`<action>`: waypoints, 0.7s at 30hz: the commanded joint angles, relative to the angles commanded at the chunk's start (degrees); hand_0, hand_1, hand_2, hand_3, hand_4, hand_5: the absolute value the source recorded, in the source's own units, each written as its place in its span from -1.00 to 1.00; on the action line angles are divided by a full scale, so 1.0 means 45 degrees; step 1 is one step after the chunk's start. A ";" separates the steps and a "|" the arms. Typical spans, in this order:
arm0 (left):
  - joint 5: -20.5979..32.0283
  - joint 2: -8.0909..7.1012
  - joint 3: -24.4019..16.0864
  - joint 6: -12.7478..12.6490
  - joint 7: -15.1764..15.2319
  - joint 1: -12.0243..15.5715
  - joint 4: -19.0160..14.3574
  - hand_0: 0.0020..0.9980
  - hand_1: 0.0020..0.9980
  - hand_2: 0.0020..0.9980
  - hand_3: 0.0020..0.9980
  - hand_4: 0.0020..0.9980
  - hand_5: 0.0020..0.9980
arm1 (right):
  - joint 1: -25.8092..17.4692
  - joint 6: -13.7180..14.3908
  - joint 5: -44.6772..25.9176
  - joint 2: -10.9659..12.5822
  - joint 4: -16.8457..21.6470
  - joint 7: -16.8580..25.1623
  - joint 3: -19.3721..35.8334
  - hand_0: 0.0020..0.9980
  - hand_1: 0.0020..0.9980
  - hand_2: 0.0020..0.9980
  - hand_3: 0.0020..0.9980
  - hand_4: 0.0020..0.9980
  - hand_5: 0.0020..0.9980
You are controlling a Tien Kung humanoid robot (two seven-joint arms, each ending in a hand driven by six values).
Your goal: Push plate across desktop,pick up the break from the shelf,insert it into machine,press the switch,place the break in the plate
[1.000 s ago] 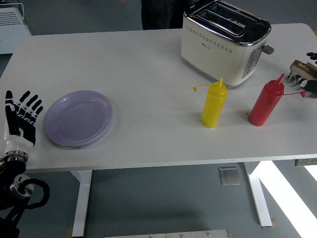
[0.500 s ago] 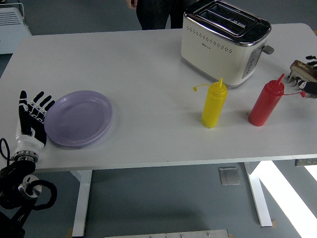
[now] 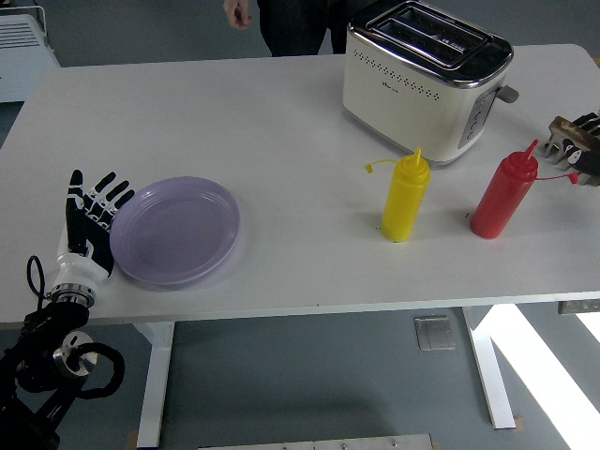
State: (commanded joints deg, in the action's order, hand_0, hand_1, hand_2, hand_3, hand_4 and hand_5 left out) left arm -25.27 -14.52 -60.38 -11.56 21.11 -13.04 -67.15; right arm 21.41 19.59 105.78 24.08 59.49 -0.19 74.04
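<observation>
Lying flat near the table's (image 3: 281, 112) near-left edge, the lavender plate (image 3: 175, 231) is a shallow oval with its long axis running left–right; nothing sits in it. Left hand (image 3: 89, 225) lies nearly level against the plate's left rim, fingers straight and fanned, palm facing up, grasping nothing. Forearm drops off the near edge at the left corner.

Mid-table right: yellow squeeze bottle (image 3: 405, 199) upright, cap flipped left. Red squeeze bottle (image 3: 504, 196) upright just beside it, toward the right edge.

Right edge: right hand (image 3: 583, 150) barely in view beside a rack holding bread (image 3: 568, 134); cannot tell its finger state.

Far right: cream toaster (image 3: 424, 77), two slots, both empty.

Far edge: a person's hand (image 3: 237, 13).
</observation>
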 joint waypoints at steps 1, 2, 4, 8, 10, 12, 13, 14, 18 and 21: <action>0.0013 0.0000 0.0029 0.0002 -0.0005 -0.0007 -0.0009 0.71 0.56 0.43 0.50 0.57 0.85 | -0.0001 -0.0003 0.0006 0.0000 -0.0008 -0.0008 -0.0014 0.33 0.17 0.08 -0.02 0.32 -0.73; 0.0026 -0.0002 0.0057 0.0005 -0.0009 -0.0014 -0.0022 0.71 0.56 0.43 0.50 0.57 0.85 | 0.0002 -0.0006 0.0026 -0.0002 -0.0024 -0.0017 -0.0025 0.33 0.17 0.08 -0.02 0.32 -0.73; 0.0047 -0.0004 0.0090 0.0009 -0.0013 -0.0027 -0.0044 0.71 0.56 0.43 0.50 0.57 0.85 | 0.0012 -0.0006 0.0072 -0.0006 -0.0054 -0.0028 -0.0032 0.33 0.17 0.09 -0.02 0.31 -0.75; 0.0115 -0.0007 0.0177 0.0027 -0.0021 -0.0064 -0.0130 0.71 0.56 0.43 0.50 0.57 0.85 | 0.0046 0.0039 0.0209 -0.0018 -0.0132 -0.0028 0.0006 0.33 0.17 0.09 -0.02 0.31 -0.75; 0.0159 0.0000 0.0247 0.0036 -0.0024 -0.0084 -0.0194 0.70 0.56 0.43 0.50 0.57 0.86 | 0.0069 0.0071 0.0244 -0.0024 -0.0175 -0.0026 0.0010 0.33 0.18 0.11 0.01 0.30 -0.78; 0.0190 0.0007 0.0301 0.0044 -0.0024 -0.0100 -0.0237 0.70 0.56 0.43 0.50 0.57 0.86 | 0.0083 0.0093 0.0259 -0.0029 -0.0200 -0.0026 0.0010 0.33 0.18 0.11 0.01 0.30 -0.78; 0.0213 0.0011 0.0337 0.0048 -0.0023 -0.0110 -0.0265 0.70 0.56 0.43 0.50 0.57 0.86 | 0.0092 0.0107 0.0275 -0.0032 -0.0216 -0.0028 0.0009 0.33 0.18 0.11 0.01 0.30 -0.78; 0.0228 0.0016 0.0370 0.0052 -0.0024 -0.0121 -0.0288 0.70 0.56 0.43 0.50 0.57 0.86 | 0.0097 0.0121 0.0285 -0.0034 -0.0224 -0.0030 0.0009 0.33 0.18 0.11 0.01 0.30 -0.78; 0.0300 0.0035 0.0502 0.0067 -0.0026 -0.0175 -0.0365 0.70 0.56 0.43 0.50 0.57 0.88 | 0.0113 0.0195 0.0278 -0.0029 -0.0249 -0.0044 -0.0017 0.30 0.17 0.10 0.01 -0.07 -0.96; 0.0379 0.0054 0.0560 0.0084 -0.0030 -0.0222 -0.0399 0.70 0.56 0.43 0.50 0.56 0.89 | 0.0125 0.0277 0.0254 -0.0013 -0.0274 -0.0064 -0.0048 0.22 0.14 0.10 -0.01 -0.47 -1.00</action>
State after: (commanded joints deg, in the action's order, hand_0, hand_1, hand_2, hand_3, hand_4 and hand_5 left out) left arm -23.56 -14.28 -57.86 -11.18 20.97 -14.04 -68.94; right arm 21.98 20.83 106.92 24.02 58.26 -0.48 73.82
